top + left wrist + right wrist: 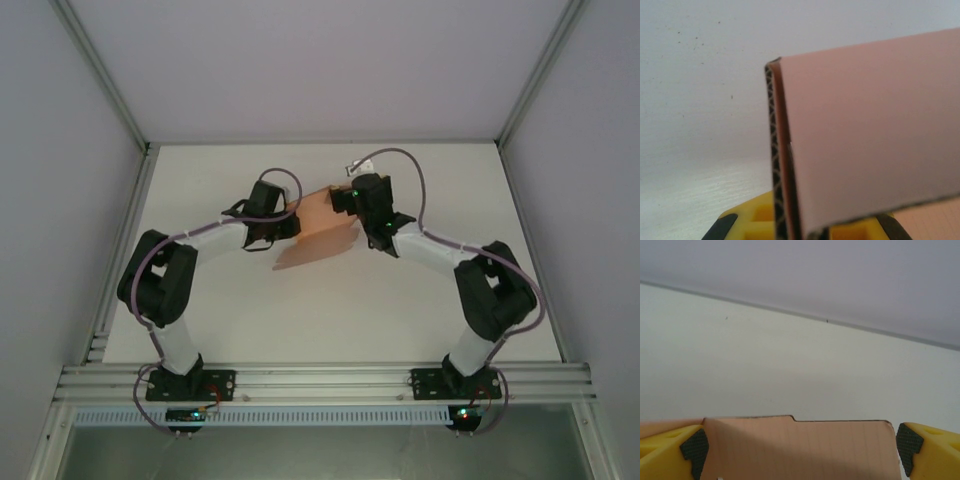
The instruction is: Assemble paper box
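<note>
White tabletop [330, 320] inside a plain, pale-walled bay, with two arms reaching toward its far middle. Between them the salmon-pink paper box [318, 232] is held up, partly folded. The left gripper [283, 226] is pinched tight on the box's left edge. The right gripper [800, 452] is spread fully wide, and a tabbed flap lies unclamped between its fingers. Risk: a push from the right could twist the thin card out of that single pinch, or crease it away from its fold lines.
</note>
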Controlling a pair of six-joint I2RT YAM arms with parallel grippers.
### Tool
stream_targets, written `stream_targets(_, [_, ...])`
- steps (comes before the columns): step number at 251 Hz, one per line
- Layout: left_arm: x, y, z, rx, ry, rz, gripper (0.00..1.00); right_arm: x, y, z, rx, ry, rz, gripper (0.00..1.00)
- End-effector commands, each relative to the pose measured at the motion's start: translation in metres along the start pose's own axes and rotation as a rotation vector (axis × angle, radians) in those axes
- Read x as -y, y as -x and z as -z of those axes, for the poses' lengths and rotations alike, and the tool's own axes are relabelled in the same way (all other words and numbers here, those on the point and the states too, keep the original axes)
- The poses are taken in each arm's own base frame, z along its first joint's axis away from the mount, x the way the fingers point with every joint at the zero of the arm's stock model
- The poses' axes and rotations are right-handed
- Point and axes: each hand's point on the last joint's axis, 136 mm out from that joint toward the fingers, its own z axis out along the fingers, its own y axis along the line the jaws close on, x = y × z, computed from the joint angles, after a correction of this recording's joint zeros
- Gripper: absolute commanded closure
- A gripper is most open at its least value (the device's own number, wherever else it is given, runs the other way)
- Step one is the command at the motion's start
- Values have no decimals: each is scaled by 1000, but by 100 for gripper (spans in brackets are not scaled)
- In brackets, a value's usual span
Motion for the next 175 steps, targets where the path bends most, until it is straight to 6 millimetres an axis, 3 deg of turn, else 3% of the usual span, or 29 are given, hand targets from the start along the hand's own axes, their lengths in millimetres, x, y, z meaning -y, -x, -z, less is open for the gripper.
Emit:
stream_targets(1, [29,13,12,60,-98,-116,100,8,-8,31,-64,54,35,1])
stream_targets(49, [25,18,15,92,-117,-147,100,27,-24,78,-155,105,5,1])
stream_targets(101, [22,23,19,112,-101,-172,100,48,-46,110,-233,105,-44,1])
stream_targets(144, [22,24,18,113,-107,-166,100,39,-71,113,-306,196,-77,1])
stream_targets(175, [24,24,18,106,-115,-174,100,36,-71,101,-318,221,-113,1])
